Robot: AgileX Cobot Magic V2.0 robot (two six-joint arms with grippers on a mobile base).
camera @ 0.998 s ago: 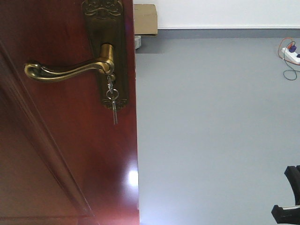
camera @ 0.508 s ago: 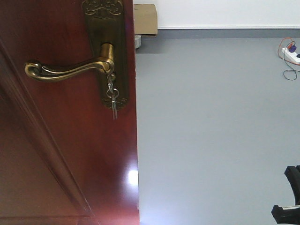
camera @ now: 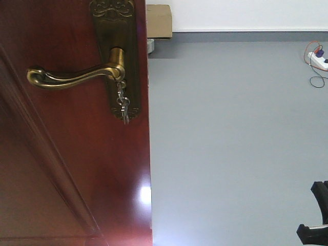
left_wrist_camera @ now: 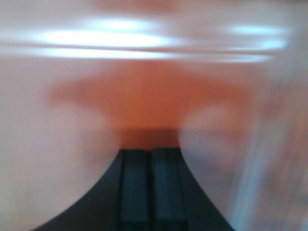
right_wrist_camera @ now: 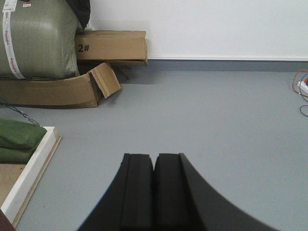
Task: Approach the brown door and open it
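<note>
The brown door (camera: 61,169) fills the left of the front view, its edge running down the middle-left. A brass lever handle (camera: 72,77) points left from a brass plate (camera: 117,36), with keys (camera: 123,105) hanging from the lock. My left gripper (left_wrist_camera: 150,151) is shut and empty, its tips very close to the door's glossy surface (left_wrist_camera: 154,96), which is blurred. My right gripper (right_wrist_camera: 154,156) is shut and empty above the grey floor (right_wrist_camera: 216,125). A black part of the right arm (camera: 315,215) shows at the front view's lower right.
Past the door edge lies grey floor (camera: 230,128) up to a white wall. A cardboard box (camera: 159,20) stands by the wall; a power strip with cables (camera: 318,60) lies far right. The right wrist view shows cardboard boxes (right_wrist_camera: 110,45), a green sack (right_wrist_camera: 38,38) and a white-edged board (right_wrist_camera: 33,168).
The hanging keys have swung slightly; the door and handle stay nearly still in the front view.
</note>
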